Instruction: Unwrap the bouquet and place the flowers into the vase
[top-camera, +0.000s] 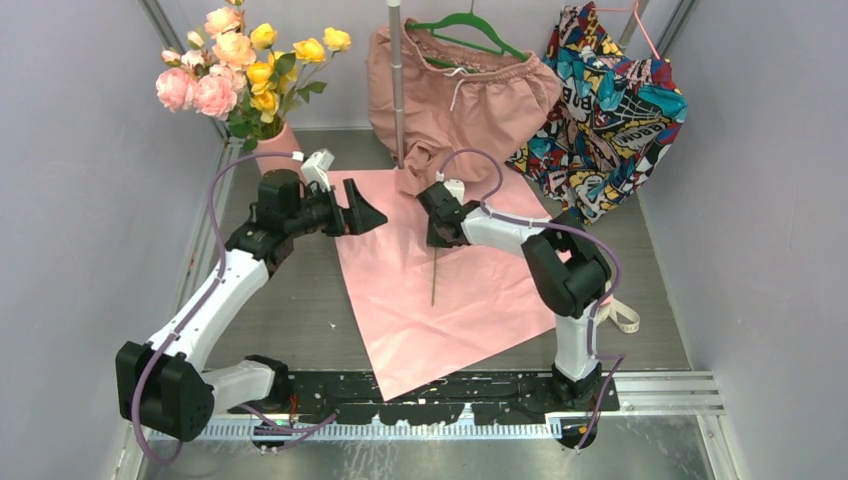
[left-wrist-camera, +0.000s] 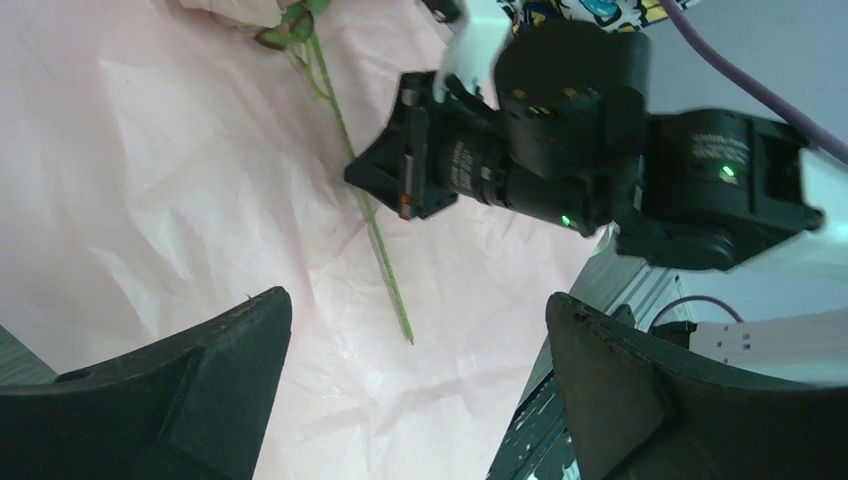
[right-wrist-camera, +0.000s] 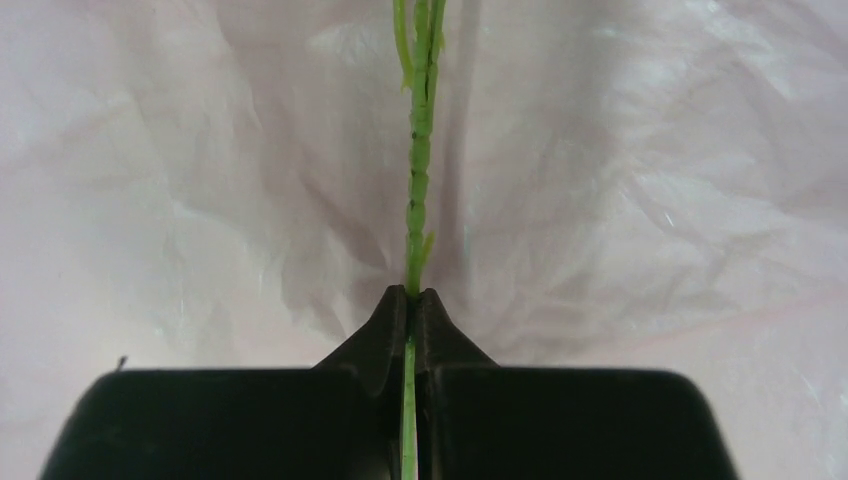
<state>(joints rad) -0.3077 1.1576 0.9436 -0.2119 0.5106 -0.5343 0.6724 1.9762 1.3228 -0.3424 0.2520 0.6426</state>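
Flowers (top-camera: 235, 50): one thin stem (right-wrist-camera: 418, 180) pinched in your right tool (right-wrist-camera: 411, 297).
Left tool (left-wrist-camera: 418, 296) gapes wide; lift slowly, or the stem slips or bends.

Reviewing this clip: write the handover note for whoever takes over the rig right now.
Left gripper: open, empty, over the wrapping paper.
Right gripper: shut on the one stem lying on the paper.
Done: bouquet unwrapped, paper spread flat; the other flowers stand in the vase, far left.
Left: lift this stem and put it into the vase.
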